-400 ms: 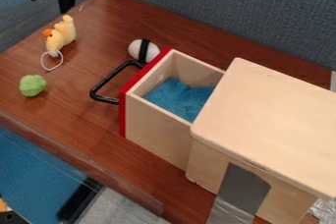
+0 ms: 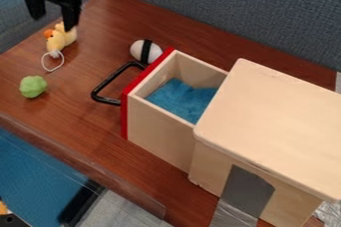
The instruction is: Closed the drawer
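Above the surface (image 2: 80, 106), our claw (image 2: 53, 17) hangs wide.
We see the drawer (image 2: 158, 131) open, blue cloth (image 2: 180, 100) inside.

Drawer (image 2: 160, 134) on bench (image 2: 73, 126), sticking out left from cabinet (image 2: 273, 121). Cloth (image 2: 181, 99) in drawer, handle (image 2: 110, 78) on its left end. 3 toys on bench: sushi (image 2: 137, 51) just behind drawer, duck (image 2: 60, 40) left-behind drawer, ball (image 2: 33, 86) left of drawer.

A lone fixed view looks down at a slant from above the worktop; it faces the fabric-covered wall (image 2: 233, 12).
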